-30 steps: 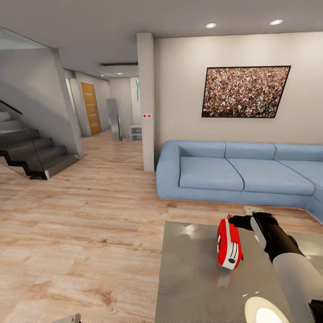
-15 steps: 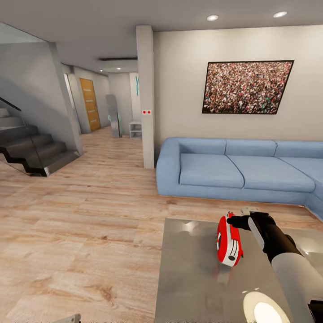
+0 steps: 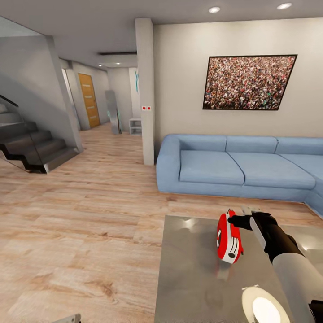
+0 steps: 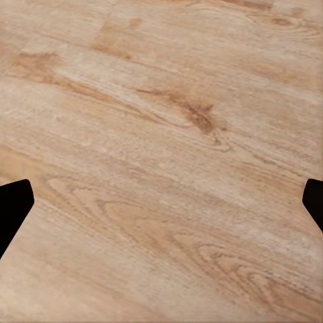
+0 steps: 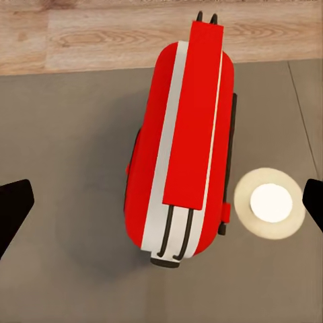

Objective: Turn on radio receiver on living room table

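Observation:
The red radio receiver [image 3: 229, 237] stands upright on the glossy grey table [image 3: 193, 273], near its far edge. My right gripper [image 3: 241, 220] hovers at the radio's top right corner. In the right wrist view the radio [image 5: 182, 148] sits centred between the gripper's [image 5: 161, 208] widely spread black fingertips [image 5: 13, 205], so it is open and holds nothing. I cannot tell whether it touches the radio. My left gripper [image 4: 161, 205] is open above the bare wood floor [image 4: 161, 101], and its tip [image 3: 67, 319] peeks in at the head view's lower edge.
A flat round white disc [image 3: 264, 308] lies on the table close to me, right of the radio. The blue sofa [image 3: 233, 168] and the crowd picture [image 3: 249, 82] are behind the table. A pillar [image 3: 146, 89], stairs [image 3: 31, 148] and a hallway are at left.
The whole picture has shifted, so the camera moved. The right gripper and the radio keep the same places relative to each other on the table.

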Available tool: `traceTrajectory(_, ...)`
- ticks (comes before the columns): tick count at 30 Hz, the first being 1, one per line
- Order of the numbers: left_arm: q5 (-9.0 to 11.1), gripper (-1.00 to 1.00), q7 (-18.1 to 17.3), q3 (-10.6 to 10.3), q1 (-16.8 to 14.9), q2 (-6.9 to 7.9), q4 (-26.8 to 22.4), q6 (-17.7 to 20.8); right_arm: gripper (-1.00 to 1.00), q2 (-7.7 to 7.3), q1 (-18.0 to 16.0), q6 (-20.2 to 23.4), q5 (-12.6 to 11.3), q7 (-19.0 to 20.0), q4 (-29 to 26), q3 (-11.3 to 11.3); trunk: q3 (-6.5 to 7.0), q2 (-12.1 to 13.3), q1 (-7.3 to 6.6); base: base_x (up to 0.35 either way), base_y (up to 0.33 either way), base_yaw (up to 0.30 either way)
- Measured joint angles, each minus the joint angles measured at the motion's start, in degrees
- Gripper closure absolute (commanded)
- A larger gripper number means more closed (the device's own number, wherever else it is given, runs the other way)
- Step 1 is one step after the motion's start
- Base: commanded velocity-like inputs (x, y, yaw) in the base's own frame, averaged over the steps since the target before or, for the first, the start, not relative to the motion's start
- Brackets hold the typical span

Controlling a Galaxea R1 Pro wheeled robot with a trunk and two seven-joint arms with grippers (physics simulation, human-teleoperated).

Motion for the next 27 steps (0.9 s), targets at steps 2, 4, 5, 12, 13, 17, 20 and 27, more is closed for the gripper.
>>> traceTrajectory(2,0.0,-1.00,0.0,0.0,0.0,0.00,0.0,0.0,-1.00,-0.02,0.0,-0.4,0.0,0.1,0.0,-0.1,-0.18,0.0,0.00,0.000,0.000,0.000)
traceTrajectory(4,0.0,-1.00,0.0,0.0,0.0,-0.01,0.0,0.0,-1.00,-0.02,0.0,-0.6,0.1,0.1,0.0,-0.1,-0.37,0.0,0.00,0.000,0.000,0.000)
traceTrajectory(5,0.0,-1.00,0.0,0.0,0.0,-0.01,0.0,0.0,-1.00,-0.03,0.0,-0.6,0.2,0.2,0.0,-0.2,-0.46,0.0,0.00,0.000,0.000,0.000)
traceTrajectory(12,0.0,-1.00,0.0,0.0,0.0,-0.01,0.0,0.0,-1.00,-0.19,0.0,-2.6,0.6,0.4,-0.4,-0.2,-1.10,0.0,0.00,0.000,0.000,0.000)
traceTrajectory(13,0.0,-1.00,0.0,0.0,0.0,0.01,0.0,0.0,-1.00,-0.20,0.0,-3.0,0.6,0.4,-0.4,-0.2,-1.20,0.0,0.00,0.000,0.000,0.000)
traceTrajectory(17,0.0,-1.00,0.1,0.0,0.0,0.01,0.0,0.0,-1.00,-0.20,0.0,-4.6,0.6,0.5,-0.4,-0.1,-1.57,0.0,0.00,0.000,0.000,0.000)
traceTrajectory(20,-0.1,-1.00,0.1,0.0,0.0,-0.01,0.0,0.0,-1.00,-0.21,0.0,-4.9,0.6,0.5,-0.4,-0.1,-1.84,0.0,0.00,0.000,0.000,0.000)
traceTrajectory(27,-0.1,-1.00,0.1,0.0,0.0,-0.01,0.0,0.0,-1.00,-0.21,0.0,-4.9,0.6,0.5,-0.4,-0.1,-2.49,0.0,0.00,0.000,0.000,0.000)
